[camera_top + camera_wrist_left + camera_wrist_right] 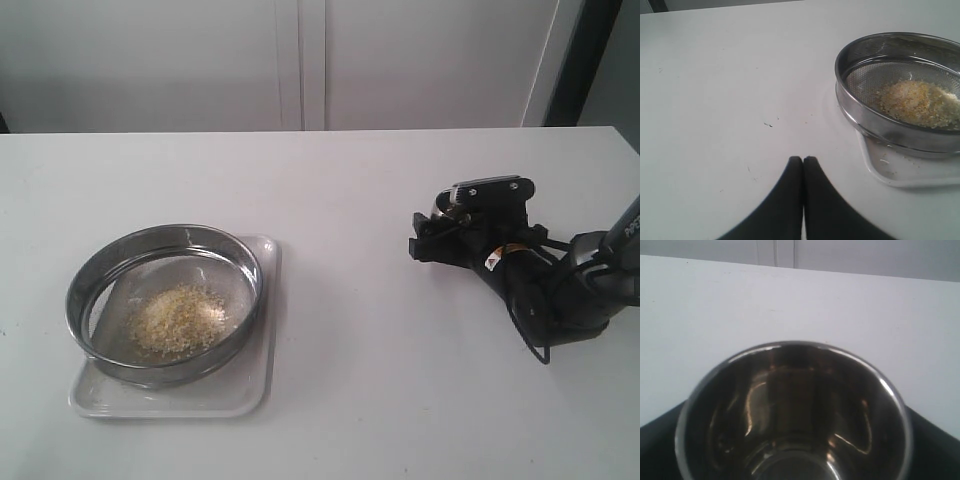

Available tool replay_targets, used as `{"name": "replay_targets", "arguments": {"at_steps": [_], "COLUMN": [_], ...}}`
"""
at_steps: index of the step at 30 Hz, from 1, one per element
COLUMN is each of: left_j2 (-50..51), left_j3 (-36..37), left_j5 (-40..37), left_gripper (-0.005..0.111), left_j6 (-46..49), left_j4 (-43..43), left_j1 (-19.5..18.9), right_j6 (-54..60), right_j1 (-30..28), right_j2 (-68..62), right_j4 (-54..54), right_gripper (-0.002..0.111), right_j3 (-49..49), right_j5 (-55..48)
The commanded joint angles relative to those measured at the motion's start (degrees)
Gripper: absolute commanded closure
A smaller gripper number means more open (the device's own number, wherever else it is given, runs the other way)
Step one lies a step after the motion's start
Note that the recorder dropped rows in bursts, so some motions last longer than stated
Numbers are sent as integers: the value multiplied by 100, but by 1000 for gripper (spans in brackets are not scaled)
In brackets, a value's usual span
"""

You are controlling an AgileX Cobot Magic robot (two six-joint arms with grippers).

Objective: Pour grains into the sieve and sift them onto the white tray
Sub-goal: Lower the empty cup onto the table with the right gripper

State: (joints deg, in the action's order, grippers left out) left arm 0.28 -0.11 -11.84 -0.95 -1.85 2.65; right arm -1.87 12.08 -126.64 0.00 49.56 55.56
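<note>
The sieve (250,265), a wide steel ring with a mesh bottom, rests on the white tray (255,385) at the left of the table. A heap of yellow and pale grains (180,320) lies on its mesh. In the left wrist view the sieve (850,100), the grains (917,100) and a tray corner (900,172) show beside my left gripper (803,159), which is shut and empty above the bare table. My right gripper (440,225) is raised at the right with a small steel cup (795,410) upright and empty between its black fingers (660,445). Whether they press the cup is unclear.
The table (380,380) is white, with a pale wall and cabinet doors behind its far edge. A wide stretch of tabletop separates the tray from the right arm (560,290).
</note>
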Motion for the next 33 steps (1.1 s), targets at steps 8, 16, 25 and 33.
{"name": "replay_targets", "arguments": {"at_steps": [8, 16, 25, 33], "left_j2": [-28, -28, -28, -28], "left_j3": [11, 11, 11, 11], "left_j5": [18, 18, 18, 18], "left_gripper": [107, 107, 107, 107], "left_j6": [-14, -14, -14, -14], "left_j4": [-4, -4, -4, -4], "left_j1": [-21, -21, -21, -21], "right_j6": [67, 187, 503, 503], "right_j1": [-23, -23, -10, -10], "right_j2": [-21, -21, -21, 401], "right_j4": [87, 87, 87, 113], "right_gripper": [21, 8, 7, 7], "right_j3": [7, 66, 66, 32], "right_j5": [21, -255, -118, -394]}}
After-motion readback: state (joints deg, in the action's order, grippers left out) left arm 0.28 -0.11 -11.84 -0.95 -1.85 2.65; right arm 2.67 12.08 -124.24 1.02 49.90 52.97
